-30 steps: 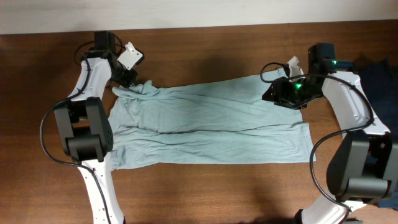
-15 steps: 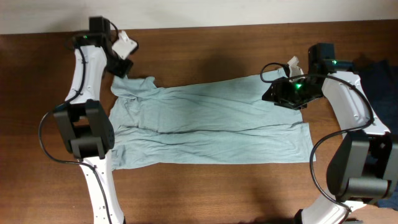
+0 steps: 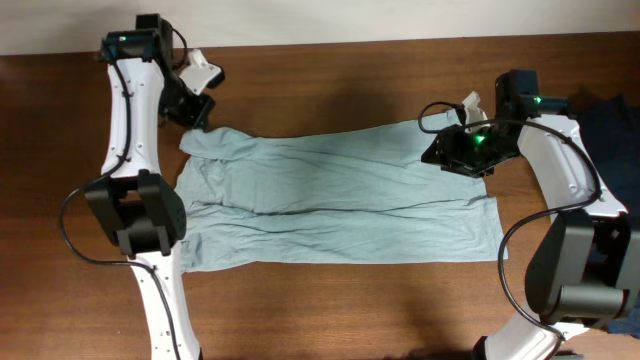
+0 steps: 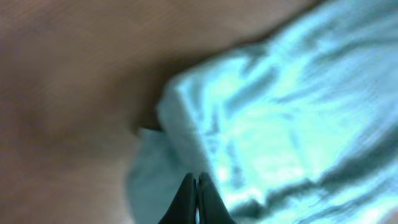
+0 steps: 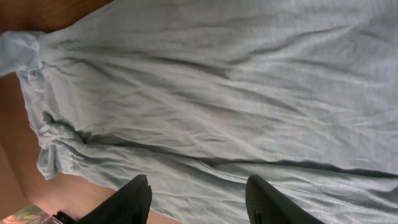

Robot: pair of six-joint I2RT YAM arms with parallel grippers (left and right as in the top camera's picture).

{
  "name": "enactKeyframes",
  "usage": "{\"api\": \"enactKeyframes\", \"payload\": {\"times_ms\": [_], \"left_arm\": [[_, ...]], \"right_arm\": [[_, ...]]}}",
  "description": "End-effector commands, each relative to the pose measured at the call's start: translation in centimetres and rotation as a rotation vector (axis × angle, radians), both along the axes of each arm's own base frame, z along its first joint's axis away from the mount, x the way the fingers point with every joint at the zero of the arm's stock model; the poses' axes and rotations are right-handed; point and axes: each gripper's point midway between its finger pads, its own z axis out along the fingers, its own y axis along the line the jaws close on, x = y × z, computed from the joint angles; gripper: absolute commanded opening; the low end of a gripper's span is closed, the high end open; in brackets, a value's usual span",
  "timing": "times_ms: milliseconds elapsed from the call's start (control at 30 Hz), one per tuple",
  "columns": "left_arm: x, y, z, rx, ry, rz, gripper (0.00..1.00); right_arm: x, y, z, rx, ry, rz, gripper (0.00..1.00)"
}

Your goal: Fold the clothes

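The wooden table fills the overhead view, dark brown w/ a pale wall strip along the far edge.

The T-shirt, pale grey-blue, lies spread across the middle of the table. Its long axis runs left-right, and it is flat but wrinkly, w/ long creases along its length. The hem end is on the robot's right. The left end is more bunched (a sleeve folded onto itself near the front-left corner). In the right wrist view the T-shirt fills nearly the whole frame.

The left arm reaches up along the shirt's left end. The right arm bends in from the right edge.

The right gripper sits over the shirt's far right corner. In its wrist view the right gripper has its two dark fingers standing well apart. There is nothing between them, only cloth lying below.

The left gripper is at the shirt's far left corner, just beside the cloth edge. In its wrist view the left gripper has its fingers pressed together, tips over a folded corner of the T-shirt. That view is blurred, so whether any fabric is pinched can't be told.

A dark navy garment shows at the right edge, behind the right arm and apart from the shirt.
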Motion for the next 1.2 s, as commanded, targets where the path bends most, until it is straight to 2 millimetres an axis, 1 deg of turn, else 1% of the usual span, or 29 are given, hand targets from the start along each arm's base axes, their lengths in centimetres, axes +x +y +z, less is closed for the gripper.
{"api": "enactKeyframes", "payload": {"times_ms": [0, 133, 167, 233, 300, 367, 433, 500, 600, 633, 700, 733, 767, 800, 867, 900, 967, 1033, 1100, 1167], "left_arm": [[-1.4, -2.5, 1.0, -0.058, 0.041, -0.026, 0.0], [-3.2, -3.5, 0.9, -0.057, 0.114, -0.047, 0.01], [-3.2, -3.7, 0.9, -0.059, 0.116, -0.047, 0.02], [-3.3, -4.2, 0.9, -0.064, 0.122, -0.037, 0.06], [-3.3, -4.6, 0.9, -0.064, 0.129, -0.019, 0.07], [-3.4, -5.0, 0.9, -0.063, 0.136, -0.004, 0.07], [-3.6, -5.5, 0.7, -0.057, 0.149, -0.002, 0.02], [-3.9, -5.7, 0.3, -0.038, 0.167, 0.007, 0.02], [-4.8, -4.9, -1.1, 0.073, 0.217, 0.049, 0.03], [-5.4, -5.0, -1.7, 0.09, 0.245, 0.048, 0.05], [-6.1, -5.3, -2.5, 0.092, 0.281, 0.04, 0.06], [-6.8, -5.7, -3.1, 0.097, 0.312, 0.029, 0.08], [-7.0, -5.8, -3.3, 0.099, 0.319, 0.025, 0.11], [-7.0, -6.0, -3.6, 0.1, 0.319, 0.025, 0.17], [-6.5, -6.4, -3.7, 0.1, 0.298, 0.04, 0.36], [-6.2, -6.6, -3.8, 0.099, 0.286, 0.041, 0.48], [-6.2, -6.8, -3.8, 0.101, 0.282, 0.039, 0.5], [-6.0, -6.1, -3.7, 0.14, 0.275, 0.06, 0.5], [-5.7, -4.6, -2.7, 0.23, 0.254, 0.123, 0.5], [-4.7, -3.4, -0.8, 0.274, 0.19, 0.192, 0.45]], "right_arm": [[0.3, -0.2, 0.8, 0.0, -0.029, 0.004, 0.54], [0.3, -0.2, 0.8, 0.0, -0.029, 0.004, 0.54], [0.3, -0.2, 0.8, 0.0, -0.029, 0.004, 0.54], [0.3, -0.2, 0.8, 0.0, -0.029, 0.004, 0.54], [0.3, -0.2, 0.8, 0.001, -0.029, 0.004, 0.54], [0.3, -0.2, 0.8, 0.001, -0.027, 0.004, 0.54], [0.1, -0.2, 0.7, 0.001, -0.022, 0.004, 0.54], [0.0, -0.2, 0.7, 0.002, -0.015, 0.004, 0.54], [-0.1, -0.1, 0.7, 0.003, -0.009, 0.004, 0.54], [-0.1, -0.2, 0.7, 0.003, -0.01, 0.004, 0.54], [0.0, -0.2, 0.7, 0.002, -0.014, 0.004, 0.54], [0.1, -0.2, 0.7, 0.001, -0.018, 0.004, 0.54], [0.1, -0.2, 0.7, 0.001, -0.02, 0.004, 0.54], [0.2, -0.2, 0.7, 0.001, -0.023, 0.004, 0.54], [0.2, -0.2, 0.8, 0.0, -0.026, 0.004, 0.54], [0.2, -0.2, 0.8, 0.0, -0.026, 0.004, 0.54], [0.2, -0.2, 0.8, 0.0, -0.026, 0.004, 0.54], [0.2, -0.2, 0.8, 0.0, -0.026, 0.004, 0.54], [0.3, -0.2, 0.8, 0.0, -0.028, 0.004, 0.54], [0.3, -0.2, 0.8, 0.0, -0.03, 0.005, 0.55]]}}
